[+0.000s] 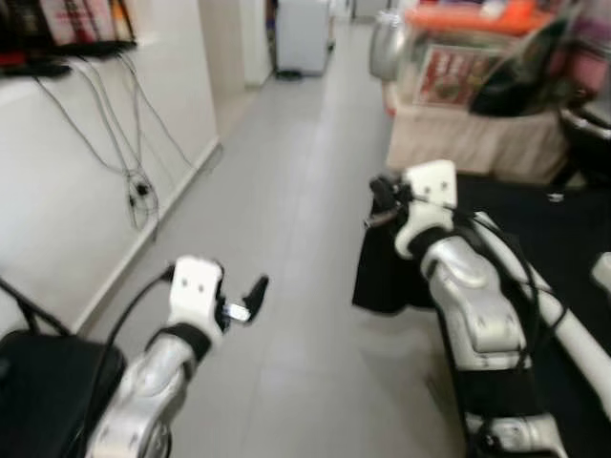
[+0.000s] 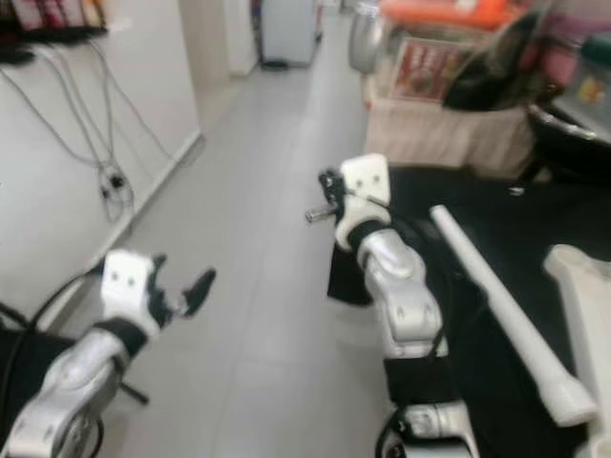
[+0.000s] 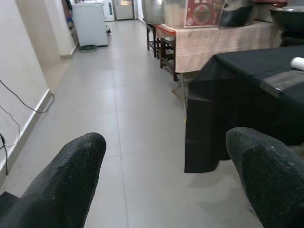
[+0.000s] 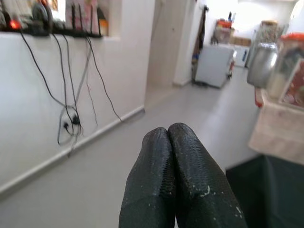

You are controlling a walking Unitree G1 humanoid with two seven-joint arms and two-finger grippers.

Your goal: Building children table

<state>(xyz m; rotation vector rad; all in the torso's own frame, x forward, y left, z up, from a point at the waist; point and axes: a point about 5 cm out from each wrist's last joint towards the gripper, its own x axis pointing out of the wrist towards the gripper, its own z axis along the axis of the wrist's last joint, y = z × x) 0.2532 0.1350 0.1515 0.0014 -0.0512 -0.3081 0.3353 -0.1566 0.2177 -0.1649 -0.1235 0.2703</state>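
A long white table leg lies on the black-covered table at my right, with another white part beside it. My right gripper is shut with nothing between its fingers; it hangs in the air by the table's far left corner. My left gripper is open and empty, its fingers spread wide above the grey floor. In the head views the left gripper is low on the left, well apart from the table.
A grey tiled corridor runs ahead between a white wall with dangling cables and a cloth-covered counter. A white appliance stands at the far end. A black object is at the lower left.
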